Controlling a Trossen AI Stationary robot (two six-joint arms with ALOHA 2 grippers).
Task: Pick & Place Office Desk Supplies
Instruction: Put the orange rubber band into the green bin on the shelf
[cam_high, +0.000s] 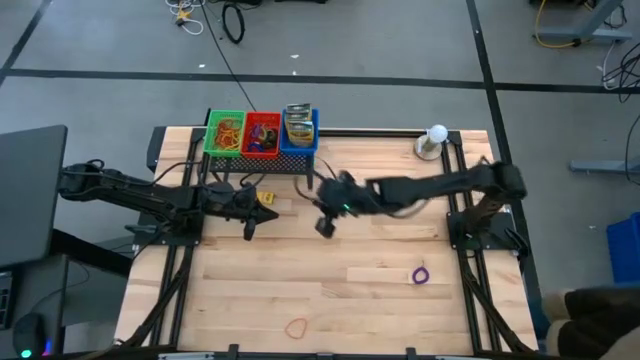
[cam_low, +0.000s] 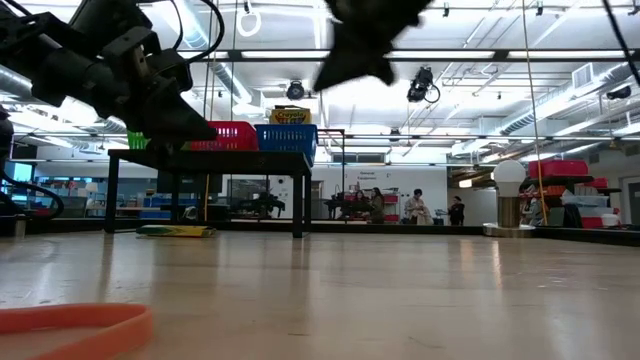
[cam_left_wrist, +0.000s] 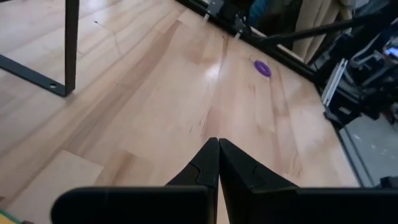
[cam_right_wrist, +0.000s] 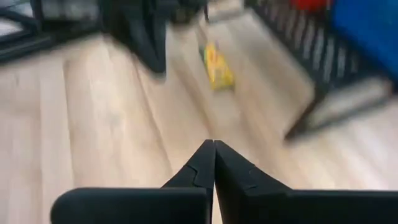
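An orange band lies at the table's 6 o'clock edge, a purple band toward 4. At centre the right gripper hangs, fingers pressed together, empty. At 9 the left gripper, fingers also closed on nothing, sits near a crayon box. At 12, three bins hold supplies.

Both arms are dark jointed links with black cables (each hand has wedge-shaped black fingers).
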